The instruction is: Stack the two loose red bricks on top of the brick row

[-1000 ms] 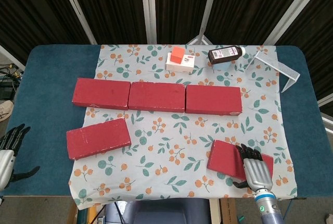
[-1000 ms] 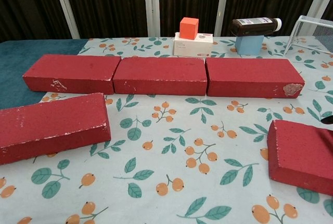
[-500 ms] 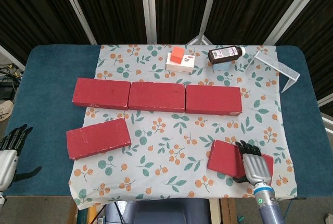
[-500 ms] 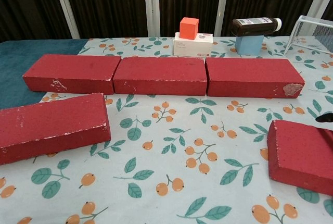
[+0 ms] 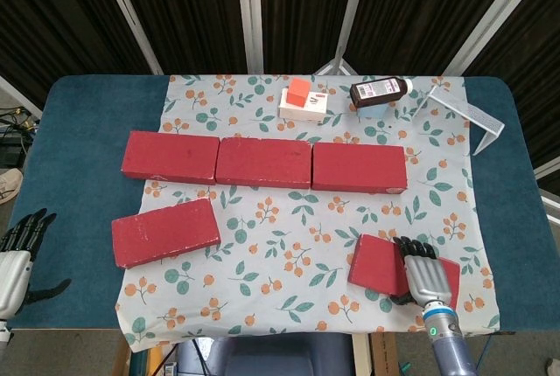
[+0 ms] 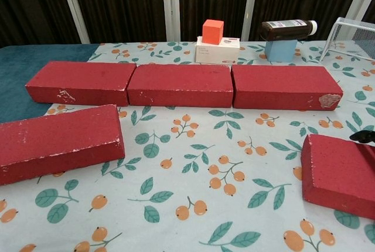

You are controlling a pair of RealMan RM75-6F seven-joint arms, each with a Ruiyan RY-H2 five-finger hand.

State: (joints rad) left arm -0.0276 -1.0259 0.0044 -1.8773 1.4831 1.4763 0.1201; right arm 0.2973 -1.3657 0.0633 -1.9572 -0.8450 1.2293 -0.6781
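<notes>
Head view: right hand (image 5: 427,269) flat atop right loose brick (image 5: 378,262)

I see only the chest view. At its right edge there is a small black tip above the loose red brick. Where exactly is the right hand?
Observer: In the head view the right hand lies palm down over the right part of the loose red rectangular brick on the right, with its fingers pointing toward the row of three red bricks.
Operator: Does it grip that brick?
Observer: I cannot tell. Its thumb sits at the brick's near edge.
Operator: And the left hand?
Observer: The left hand holds nothing. Its fingers are apart, and it is at the near left edge of the blue table, apart from the other loose red brick.
</notes>
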